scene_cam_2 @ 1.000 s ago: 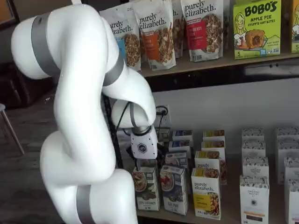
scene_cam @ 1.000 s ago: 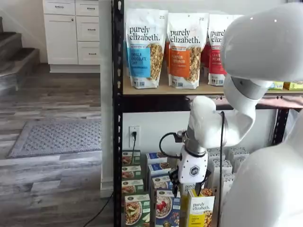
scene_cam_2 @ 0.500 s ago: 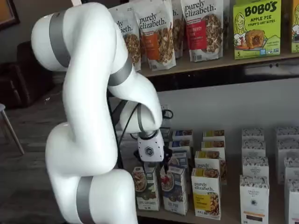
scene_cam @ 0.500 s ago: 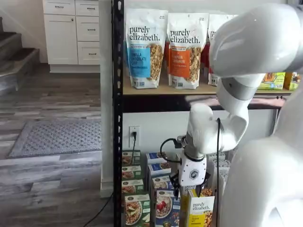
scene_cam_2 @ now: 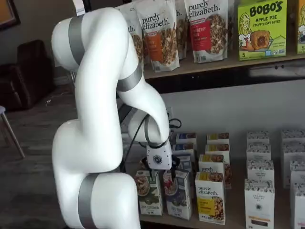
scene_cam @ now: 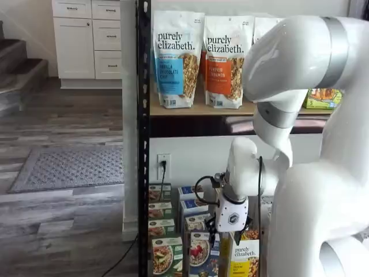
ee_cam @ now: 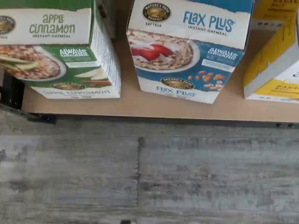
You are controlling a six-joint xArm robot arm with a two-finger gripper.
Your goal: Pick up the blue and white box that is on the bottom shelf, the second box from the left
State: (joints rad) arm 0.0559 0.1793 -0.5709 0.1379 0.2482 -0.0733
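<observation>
my claw (scene_cam_2: 164, 175) hung with jaws spread wide and empty out in front of the blue and white box (scene_cam_2: 177, 193), second in the front row on the bottom shelf (scene_cam_2: 228, 220).

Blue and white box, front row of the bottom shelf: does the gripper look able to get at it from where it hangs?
Probably yes. The gripper hangs out in front of the blue and white box, nothing between them; the green box and yellow box flank it closely.
</observation>
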